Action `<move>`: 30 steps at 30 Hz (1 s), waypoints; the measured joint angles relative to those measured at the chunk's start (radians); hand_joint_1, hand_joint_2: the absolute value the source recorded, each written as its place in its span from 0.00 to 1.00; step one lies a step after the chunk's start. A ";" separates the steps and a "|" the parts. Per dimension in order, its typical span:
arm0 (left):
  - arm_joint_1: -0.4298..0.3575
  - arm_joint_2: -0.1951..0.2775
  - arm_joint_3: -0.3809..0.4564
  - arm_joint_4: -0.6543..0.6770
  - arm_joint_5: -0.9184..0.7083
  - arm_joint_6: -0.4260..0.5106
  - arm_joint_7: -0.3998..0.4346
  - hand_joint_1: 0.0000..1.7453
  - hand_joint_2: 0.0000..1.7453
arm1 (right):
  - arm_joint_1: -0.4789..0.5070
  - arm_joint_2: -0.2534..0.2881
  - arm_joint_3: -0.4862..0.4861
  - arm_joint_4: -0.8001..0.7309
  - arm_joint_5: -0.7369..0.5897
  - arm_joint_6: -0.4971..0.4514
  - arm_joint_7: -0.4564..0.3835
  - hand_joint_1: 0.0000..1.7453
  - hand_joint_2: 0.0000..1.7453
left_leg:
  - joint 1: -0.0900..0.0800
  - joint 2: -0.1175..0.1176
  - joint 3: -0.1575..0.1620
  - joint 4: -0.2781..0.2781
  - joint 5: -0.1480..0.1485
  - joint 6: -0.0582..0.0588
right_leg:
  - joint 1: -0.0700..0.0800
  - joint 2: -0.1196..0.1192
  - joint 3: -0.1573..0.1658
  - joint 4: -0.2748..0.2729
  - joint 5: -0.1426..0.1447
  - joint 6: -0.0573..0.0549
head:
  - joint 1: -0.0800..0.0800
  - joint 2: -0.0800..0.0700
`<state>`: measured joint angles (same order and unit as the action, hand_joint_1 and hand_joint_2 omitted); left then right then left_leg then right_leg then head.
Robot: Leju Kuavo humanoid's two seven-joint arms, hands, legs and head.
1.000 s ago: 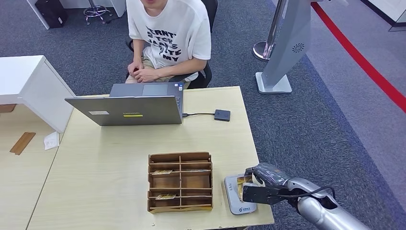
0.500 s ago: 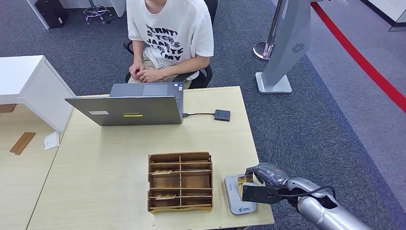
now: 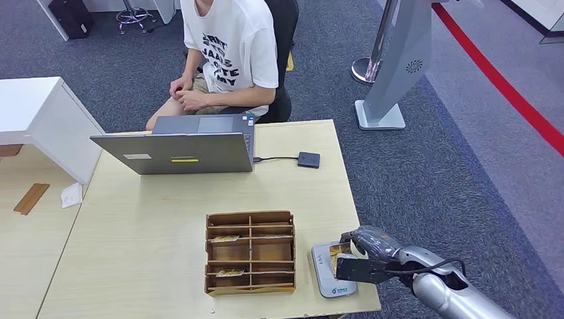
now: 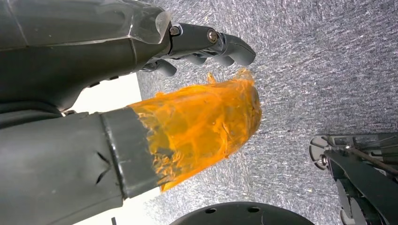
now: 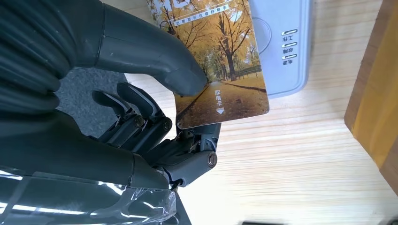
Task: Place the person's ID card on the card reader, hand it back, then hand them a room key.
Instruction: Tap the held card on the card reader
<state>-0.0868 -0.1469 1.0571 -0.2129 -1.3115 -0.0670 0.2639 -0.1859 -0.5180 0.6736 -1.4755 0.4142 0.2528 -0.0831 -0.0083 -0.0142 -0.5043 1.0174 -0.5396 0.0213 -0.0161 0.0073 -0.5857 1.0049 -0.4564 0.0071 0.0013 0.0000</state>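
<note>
right hand point(image 3: 359, 256) pinching an autumn-tree card point(image 5: 220, 70) between thumb and fingers, card over the grey card reader point(image 3: 326, 271) at the table's point(image 3: 153, 219) near right corner, beside a wooden organizer point(image 3: 250, 252), left hand point(image 4: 141, 93) above carpet, fingers curled, holding nothing, person point(image 3: 229, 56) seated behind laptop point(image 3: 176, 151)

This is an office set up as a reception or check-in desk. A pale wood-grain rectangular table point(image 3: 153, 232) stands on grey-blue carpet point(image 3: 425, 186) of the hard-wearing commercial kind. At the table's far edge sits an open grey laptop point(image 3: 174, 151), with a small black square adapter on a cable point(image 3: 308, 159) beside it. A person in a white printed T-shirt point(image 3: 229, 50) sits on a black office chair point(image 3: 282, 26) behind the far edge. A brown wooden compartment tray point(image 3: 250, 252) holding cards and a light grey card reader point(image 3: 329, 269) lie near the near right corner. A red floor line point(image 3: 505, 90), a chrome stanchion base point(image 3: 367, 68) and a white kiosk stand point(image 3: 392, 73) suggest a public lobby.
</note>
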 joint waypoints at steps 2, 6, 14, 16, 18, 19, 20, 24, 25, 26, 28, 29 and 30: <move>0.000 0.000 0.000 0.000 0.001 -0.002 -0.001 0.00 0.00 | 0.003 -0.003 -0.001 -0.011 -0.012 -0.002 -0.017 1.00 1.00 | 0.000 0.000 0.000 0.000 0.000 0.000 | 0.000 0.000 0.000 0.000 0.000 0.000 | 0.000 0.000; 0.000 0.000 0.000 0.000 0.004 -0.003 -0.004 0.00 0.00 | 0.014 -0.019 -0.012 -0.051 -0.034 -0.003 -0.046 1.00 1.00 | 0.000 0.000 0.000 0.000 0.000 0.000 | 0.000 0.000 0.000 0.000 0.000 0.000 | 0.000 0.000; 0.000 0.001 0.000 0.000 0.008 -0.004 -0.011 0.00 0.00 | 0.041 -0.049 -0.055 -0.125 -0.049 0.001 -0.074 1.00 1.00 | 0.000 0.000 0.000 0.000 0.000 0.000 | 0.000 0.000 0.000 0.000 0.000 0.000 | 0.000 0.000; 0.000 0.001 0.000 0.000 0.008 -0.004 -0.011 0.00 0.00 | 0.046 -0.053 -0.063 -0.139 -0.050 0.003 -0.077 1.00 1.00 | 0.000 0.000 0.000 0.000 0.000 0.000 | 0.000 0.000 0.000 0.000 0.000 0.000 | 0.000 0.000; 0.000 0.001 0.000 0.000 0.008 -0.005 -0.011 0.00 0.00 | 0.049 -0.055 -0.068 -0.148 -0.050 0.006 -0.078 1.00 1.00 | 0.000 0.000 0.000 0.000 0.000 0.000 | 0.000 0.000 0.000 0.000 0.000 0.000 | 0.000 0.000; 0.000 0.001 0.000 0.000 0.008 -0.005 -0.011 0.00 0.00 | 0.050 -0.056 -0.070 -0.152 -0.050 0.008 -0.079 1.00 1.00 | 0.000 0.000 0.000 0.000 0.000 0.000 | 0.000 0.000 0.000 0.000 0.000 0.000 | 0.000 0.000; 0.000 0.001 0.000 0.000 0.008 -0.005 -0.011 0.00 0.00 | 0.051 -0.057 -0.071 -0.155 -0.050 0.010 -0.081 1.00 1.00 | 0.000 0.000 0.000 0.000 0.000 0.000 | 0.000 0.000 0.000 0.000 0.000 0.000 | 0.000 0.000; 0.000 0.001 0.000 0.000 0.008 -0.006 -0.011 0.00 0.00 | 0.053 -0.061 -0.073 -0.167 -0.054 0.027 -0.094 1.00 1.00 | 0.000 0.000 0.000 0.000 0.000 0.000 | 0.000 0.000 0.000 0.000 0.000 0.000 | 0.000 0.000; 0.000 0.001 0.000 0.000 0.007 -0.006 -0.011 0.00 0.00 | 0.053 -0.061 -0.073 -0.168 -0.055 0.033 -0.096 1.00 1.00 | 0.000 0.000 0.000 0.000 0.000 0.000 | 0.000 0.000 0.000 0.000 0.000 0.000 | 0.000 0.000; 0.000 0.001 0.000 0.000 0.007 -0.007 -0.011 0.00 0.00 | 0.052 -0.061 -0.073 -0.169 -0.056 0.039 -0.096 1.00 1.00 | 0.000 0.000 0.000 0.000 0.000 0.000 | 0.000 0.000 0.000 0.000 0.000 0.000 | 0.000 0.000; 0.000 0.000 0.000 0.000 0.004 -0.008 -0.011 0.00 0.00 | 0.049 -0.060 -0.068 -0.167 -0.056 0.052 -0.096 1.00 1.00 | 0.000 0.000 0.000 0.000 0.000 0.000 | 0.000 0.000 0.000 0.000 0.000 0.000 | 0.000 0.000; 0.000 0.000 0.000 0.000 0.002 -0.008 -0.011 0.00 0.00 | 0.047 -0.060 -0.064 -0.165 -0.056 0.057 -0.096 1.00 1.00 | 0.000 0.000 0.000 0.000 0.000 0.000 | 0.000 0.000 0.000 0.000 0.000 0.000 | 0.000 0.000; 0.000 0.000 0.000 0.000 0.001 -0.008 -0.011 0.00 0.00 | 0.045 -0.059 -0.059 -0.163 -0.056 0.061 -0.096 1.00 1.00 | 0.000 0.000 0.000 0.000 0.000 0.000 | 0.000 0.000 0.000 0.000 0.000 0.000 | 0.000 0.000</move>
<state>-0.0872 -0.1465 1.0571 -0.2129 -1.3103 -0.0748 0.2525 -0.1406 -0.5773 0.6146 -1.6382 0.3582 0.3135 -0.1790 -0.0083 -0.0143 -0.5047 1.0176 -0.5397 0.0214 -0.0162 0.0072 -0.5857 1.0049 -0.4563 0.0071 0.0014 0.0000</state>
